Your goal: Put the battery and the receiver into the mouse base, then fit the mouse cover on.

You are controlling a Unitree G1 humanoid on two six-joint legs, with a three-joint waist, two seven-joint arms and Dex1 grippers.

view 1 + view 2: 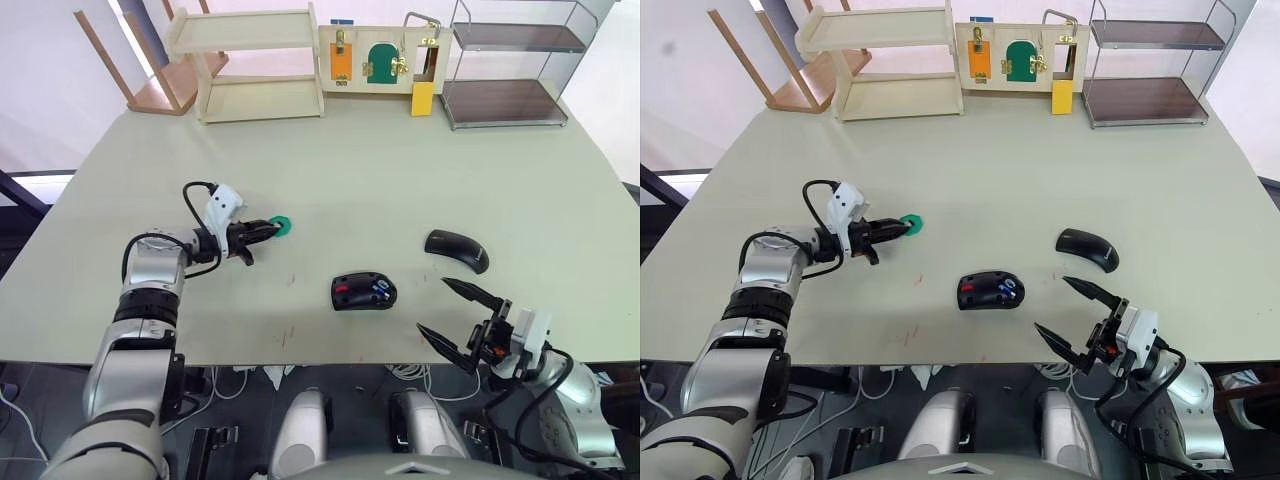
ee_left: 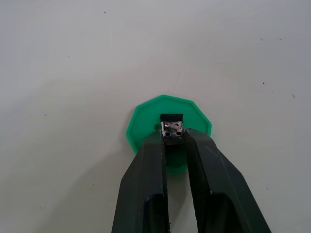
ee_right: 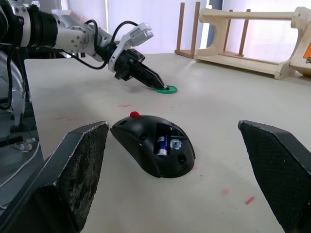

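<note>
The black mouse base (image 1: pixel 364 291) lies near the table's front middle, red part on its left, with the blue battery (image 3: pixel 162 144) seated in its hollow. The glossy mouse cover (image 1: pixel 456 249) rests to its right, a little farther back. My left gripper (image 1: pixel 270 230) is shut on the small metal-tipped receiver (image 2: pixel 172 127), held right at a flat green disc (image 2: pixel 167 111) on the table, left of the base. My right gripper (image 1: pixel 455 315) hangs wide open at the front edge, right of the base and just in front of the cover, holding nothing.
Along the back edge stand a wooden two-tier rack (image 1: pixel 250 60), a latch board (image 1: pixel 380 60) and a metal-framed shelf (image 1: pixel 505 70). A wooden stool (image 1: pixel 150 70) leans at the back left corner.
</note>
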